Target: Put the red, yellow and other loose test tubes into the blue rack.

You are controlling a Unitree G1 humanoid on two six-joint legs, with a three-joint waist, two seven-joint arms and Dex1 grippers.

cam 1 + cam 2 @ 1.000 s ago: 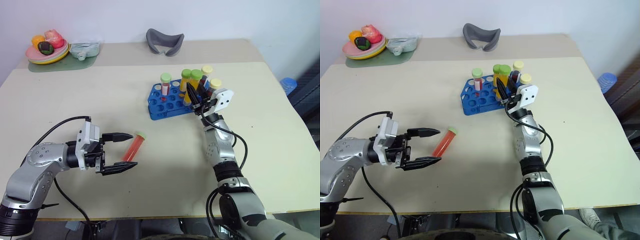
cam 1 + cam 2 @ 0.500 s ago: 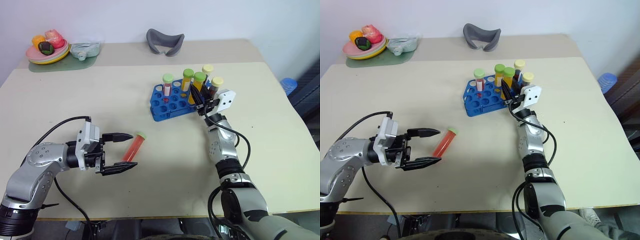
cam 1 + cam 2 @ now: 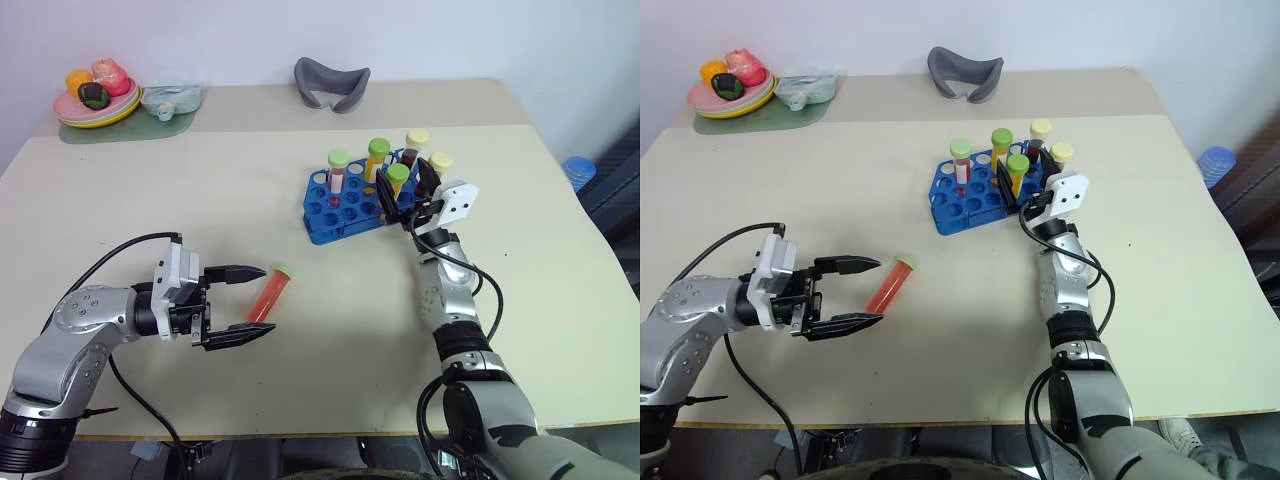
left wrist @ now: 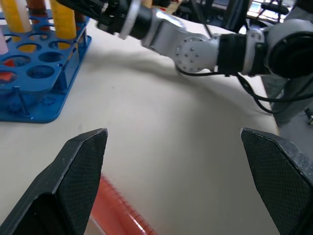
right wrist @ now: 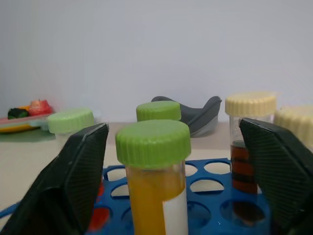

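1. Five capped tubes stand upright in the blue rack [image 3: 350,205] in the left eye view: a pinkish-white one with a green cap at its left end, two yellow ones with green caps, and two dark ones with cream caps at the far right. The right gripper [image 3: 404,200] sits at the rack's near right corner, its fingers spread to either side of the nearer yellow tube [image 3: 396,187] and not touching it. Half a second ago those fingers were pinched on that tube; now they have let go and the tube stands in the rack by itself.
2. Same view, near side: the red-orange tube [image 3: 267,293] lies flat on the bench [image 3: 300,380], well apart from the rack. The left gripper [image 3: 251,301] is level, its fingers wide apart, with the tube's lower end between the tips. Neither has shifted since the earlier frames.
3. At the bench's far edge, in the right eye view, sit a plate of toy food [image 3: 730,85] on a green mat, a clear bag [image 3: 805,88] just beside it, and a grey curved holder [image 3: 965,72]; all are well clear of both arms.
4. Left wrist view: both black fingers [image 4: 73,181] are apart, the red-orange tube low between them, the rack beyond and the right arm across the bench.
5. Right wrist view: the spread fingers [image 5: 68,181] flank the green-capped yellow tube, free of it, with a dark cream-capped tube [image 5: 247,147] beside it.
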